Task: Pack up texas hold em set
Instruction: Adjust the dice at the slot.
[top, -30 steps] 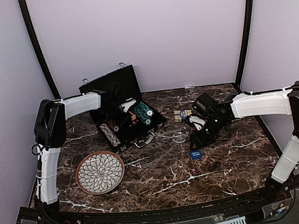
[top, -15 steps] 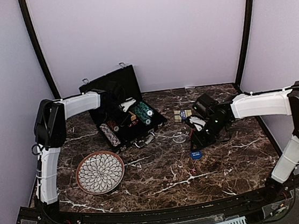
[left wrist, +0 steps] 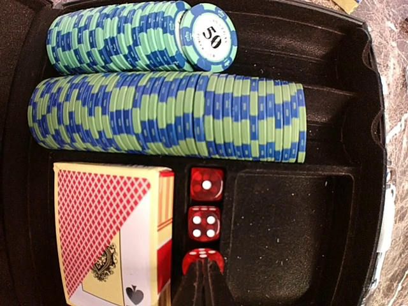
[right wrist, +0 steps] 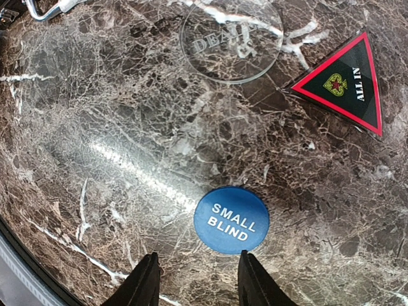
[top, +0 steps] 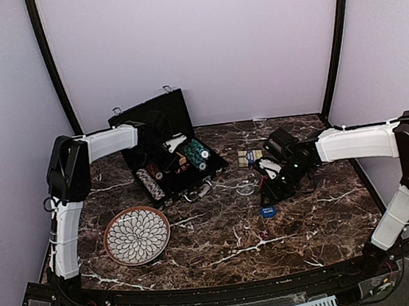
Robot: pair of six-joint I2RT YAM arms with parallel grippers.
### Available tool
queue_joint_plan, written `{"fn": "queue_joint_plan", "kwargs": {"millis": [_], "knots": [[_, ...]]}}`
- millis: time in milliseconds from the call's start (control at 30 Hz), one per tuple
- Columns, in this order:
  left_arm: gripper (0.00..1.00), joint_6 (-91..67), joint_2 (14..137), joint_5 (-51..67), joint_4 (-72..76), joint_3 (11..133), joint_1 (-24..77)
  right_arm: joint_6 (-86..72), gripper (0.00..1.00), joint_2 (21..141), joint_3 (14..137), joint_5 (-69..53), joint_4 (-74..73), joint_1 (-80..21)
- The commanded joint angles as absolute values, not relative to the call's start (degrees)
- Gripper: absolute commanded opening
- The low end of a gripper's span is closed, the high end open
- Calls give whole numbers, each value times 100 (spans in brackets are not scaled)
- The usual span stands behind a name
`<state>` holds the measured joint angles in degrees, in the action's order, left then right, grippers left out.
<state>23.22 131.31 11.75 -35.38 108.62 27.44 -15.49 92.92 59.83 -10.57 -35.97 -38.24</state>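
Observation:
The black briefcase (top: 157, 115) stands open at the back left. Its tray (left wrist: 293, 223) holds two rows of green-and-blue chips (left wrist: 166, 115), a red-backed card deck (left wrist: 108, 229) and three red dice (left wrist: 205, 223) in a slot. My left gripper (left wrist: 204, 268) is shut, its tips over the nearest die (left wrist: 203, 256); it also shows in the top view (top: 167, 148). My right gripper (right wrist: 197, 271) is open and empty, low over the marble just short of the blue SMALL BLIND button (right wrist: 231, 220), which also shows in the top view (top: 268, 211).
A clear DEALER disc (right wrist: 231, 38) and a black-and-red ALL IN triangle (right wrist: 344, 83) lie beyond the button. A second card deck (top: 247, 157) and a small die (top: 264, 233) lie on the marble table (top: 323, 221). The patterned plate (top: 137, 236) sits front left.

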Motion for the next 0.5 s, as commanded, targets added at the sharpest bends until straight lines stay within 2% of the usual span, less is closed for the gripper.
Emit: {"fn": "queue_joint_plan", "kwargs": {"millis": [0, 467], "knots": [[3, 2283, 13037, 1163, -3845, 10925, 2830, -1544, 43, 9281, 5957, -1111, -3522, -3787], [8, 2038, 12596, 1434, -3334, 10626, 2852, -1522, 43, 9356, 5978, -1158, -3514, -3788]]}}
